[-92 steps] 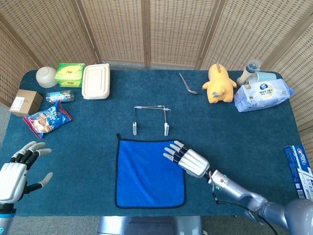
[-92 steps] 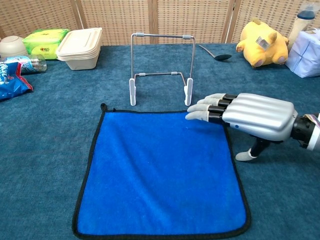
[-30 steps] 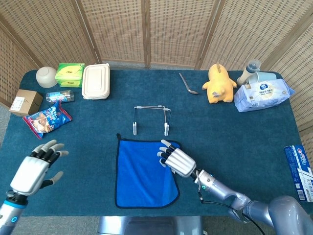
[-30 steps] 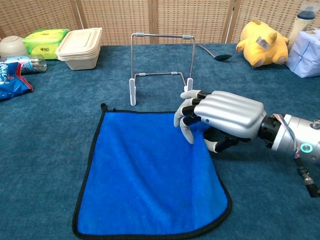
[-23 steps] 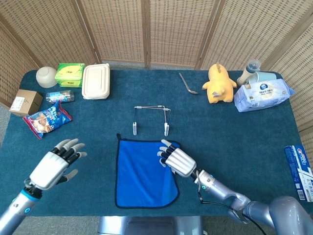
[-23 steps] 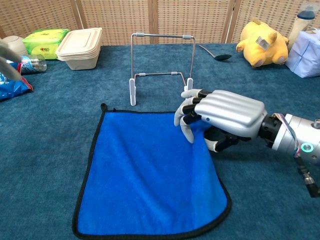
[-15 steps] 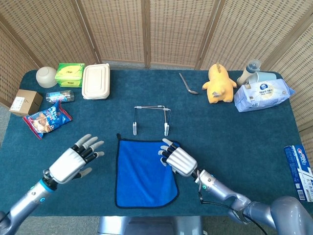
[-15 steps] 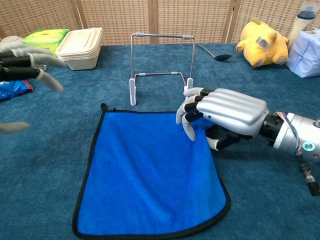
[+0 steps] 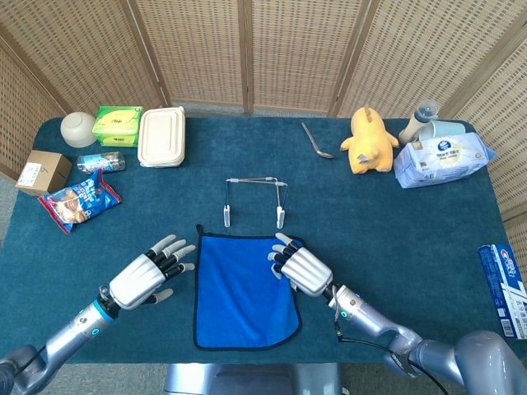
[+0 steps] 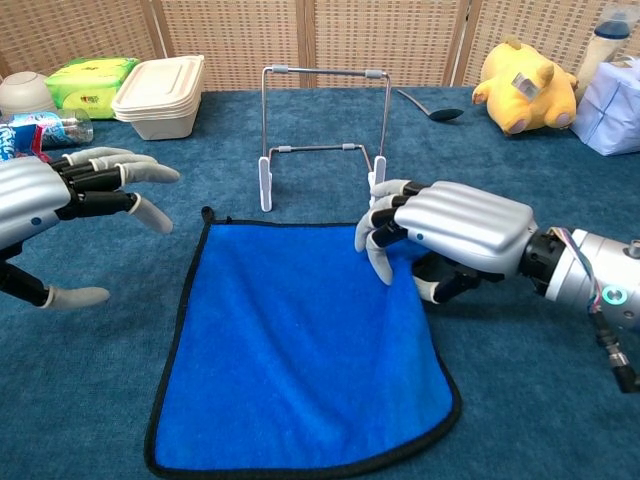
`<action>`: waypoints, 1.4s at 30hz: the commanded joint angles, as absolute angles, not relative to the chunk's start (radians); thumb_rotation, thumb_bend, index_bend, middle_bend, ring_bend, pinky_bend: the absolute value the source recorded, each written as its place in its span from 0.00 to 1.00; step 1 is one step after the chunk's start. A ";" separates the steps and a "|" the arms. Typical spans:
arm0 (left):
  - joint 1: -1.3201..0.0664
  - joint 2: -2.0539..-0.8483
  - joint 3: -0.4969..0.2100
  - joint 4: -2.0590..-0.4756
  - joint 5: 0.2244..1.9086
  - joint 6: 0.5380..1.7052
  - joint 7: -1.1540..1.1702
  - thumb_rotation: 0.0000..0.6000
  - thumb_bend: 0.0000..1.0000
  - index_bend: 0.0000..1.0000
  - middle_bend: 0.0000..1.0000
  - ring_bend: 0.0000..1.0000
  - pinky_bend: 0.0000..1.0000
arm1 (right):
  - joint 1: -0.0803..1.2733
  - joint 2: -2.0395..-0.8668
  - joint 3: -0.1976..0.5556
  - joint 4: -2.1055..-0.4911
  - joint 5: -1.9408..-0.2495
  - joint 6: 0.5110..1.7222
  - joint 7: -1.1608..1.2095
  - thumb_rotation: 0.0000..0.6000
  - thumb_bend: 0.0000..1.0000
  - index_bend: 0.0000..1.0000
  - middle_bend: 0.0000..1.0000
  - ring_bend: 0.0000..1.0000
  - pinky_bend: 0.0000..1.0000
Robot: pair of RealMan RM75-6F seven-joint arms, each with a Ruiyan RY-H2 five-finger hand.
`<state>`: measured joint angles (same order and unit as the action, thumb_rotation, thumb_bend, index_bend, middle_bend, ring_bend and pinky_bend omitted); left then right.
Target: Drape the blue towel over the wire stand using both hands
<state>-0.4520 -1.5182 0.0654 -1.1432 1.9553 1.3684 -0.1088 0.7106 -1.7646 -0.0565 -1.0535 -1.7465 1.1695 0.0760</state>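
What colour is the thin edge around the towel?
Black; the towel itself is blue. The chest view shows it best.

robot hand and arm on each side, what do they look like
Both match. The right robot hand has a ribbed silver metallic back, black finger segments and pale grey fingertips; its silver wrist carries a small green-lit ring with thin black cables beside it. The left robot hand is the same silver, black and grey, on a slim grey forearm with a teal wrist light.

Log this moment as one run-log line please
right hand: grips towel far right corner | left hand: open, beside towel | stand: bare | towel: on table
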 commanded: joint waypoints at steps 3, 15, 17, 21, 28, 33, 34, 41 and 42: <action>-0.460 -1.561 0.079 -1.097 1.940 1.376 -0.119 1.00 0.34 0.26 0.07 0.00 0.01 | 0.712 -1.772 -0.057 -1.043 -1.746 1.167 0.083 1.00 0.45 0.73 0.32 0.22 0.11; -0.507 -1.624 0.092 -1.050 1.895 1.316 -0.169 1.00 0.34 0.26 0.07 0.00 0.00 | 0.708 -1.776 -0.056 -1.031 -1.738 1.165 0.092 1.00 0.45 0.73 0.32 0.22 0.11; -0.515 -1.625 0.094 -1.046 1.892 1.308 -0.173 1.00 0.34 0.26 0.07 0.00 0.00 | 0.708 -1.776 -0.056 -1.031 -1.737 1.166 0.092 1.00 0.45 0.72 0.32 0.22 0.11; -0.533 -1.630 0.098 -1.031 1.881 1.290 -0.181 1.00 0.34 0.26 0.07 0.00 0.00 | 0.706 -1.777 -0.055 -1.031 -1.734 1.165 0.092 1.00 0.45 0.73 0.32 0.22 0.11; -0.560 -1.659 0.101 -1.005 1.865 1.264 -0.182 1.00 0.34 0.26 0.06 0.00 0.00 | 0.705 -1.778 -0.053 -1.029 -1.729 1.162 0.094 1.00 0.45 0.72 0.32 0.22 0.11; -0.571 -1.678 0.107 -0.984 1.861 1.259 -0.183 1.00 0.34 0.26 0.06 0.00 0.00 | 0.705 -1.778 -0.053 -1.027 -1.728 1.162 0.096 1.00 0.45 0.72 0.32 0.22 0.11; -0.573 -1.680 0.109 -0.981 1.860 1.257 -0.185 1.00 0.34 0.26 0.06 0.00 0.00 | 0.704 -1.778 -0.053 -1.027 -1.728 1.163 0.096 1.00 0.45 0.72 0.32 0.22 0.11; -0.588 -1.695 0.119 -0.963 1.857 1.257 -0.182 1.00 0.34 0.26 0.06 0.00 0.00 | 0.701 -1.780 -0.054 -1.023 -1.725 1.163 0.100 1.00 0.45 0.72 0.32 0.22 0.11; -0.589 -1.696 0.119 -0.961 1.856 1.257 -0.182 1.00 0.34 0.26 0.06 0.00 0.00 | 0.701 -1.780 -0.053 -1.022 -1.725 1.163 0.100 1.00 0.45 0.72 0.32 0.22 0.11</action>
<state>-0.5886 -1.6951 0.1193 -0.9619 1.8567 1.2576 -0.1822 0.7009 -1.7804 -0.0535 -1.0223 -1.7248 1.1634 0.0997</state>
